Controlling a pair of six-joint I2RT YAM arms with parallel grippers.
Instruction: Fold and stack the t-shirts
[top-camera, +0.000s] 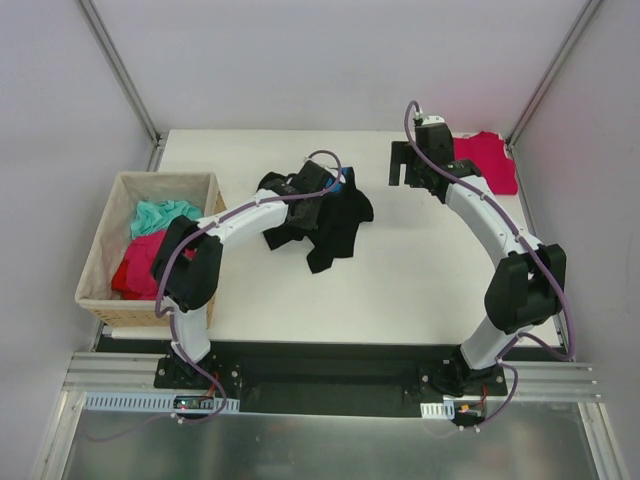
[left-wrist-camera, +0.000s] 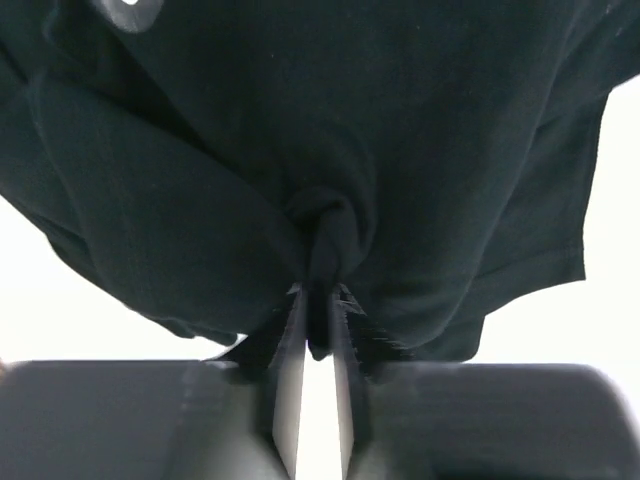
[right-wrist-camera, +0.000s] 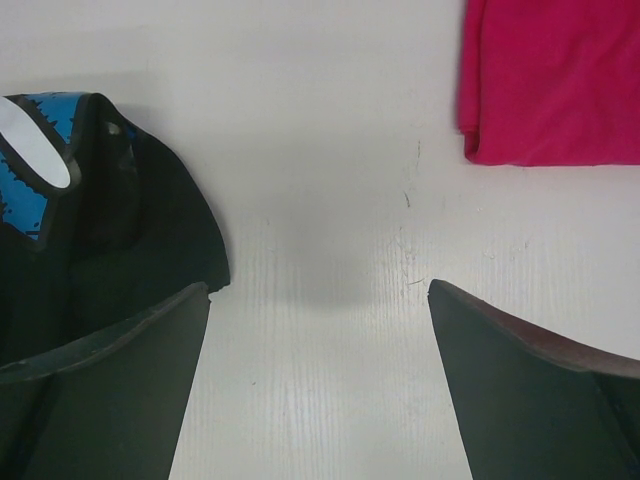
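pinching a bunched fold of the black t-shirt (left-wrist-camera: 300, 150), the left gripper (left-wrist-camera: 318, 298) has its fingers pressed nearly together w/ cloth squeezed btwn them. rest of the shirt spreads crumpled around the pinch; a bit of pale emblem (left-wrist-camera: 132, 10) shows at the top edge of the left wrist view. from the top cam the black t-shirt (top-camera: 335, 225) sits mid table (top-camera: 420, 270), a bit left of centre, left gripper (top-camera: 320, 185) on its far part. cant tell if the cloth is off the surface.

right gripper (right-wrist-camera: 320, 290) hovers over bare table w/ fingers (right-wrist-camera: 110, 380) spread wide, pinching nothing. red t-shirt (right-wrist-camera: 550, 80) lies flat and folded at the far right corner, just beyond the right gripper (top-camera: 410, 170), not touching it.

basket (top-camera: 165, 177) at the left table edge holds teal cloth (top-camera: 165, 212) and red cloth (top-camera: 140, 265), well apart from both shirts.
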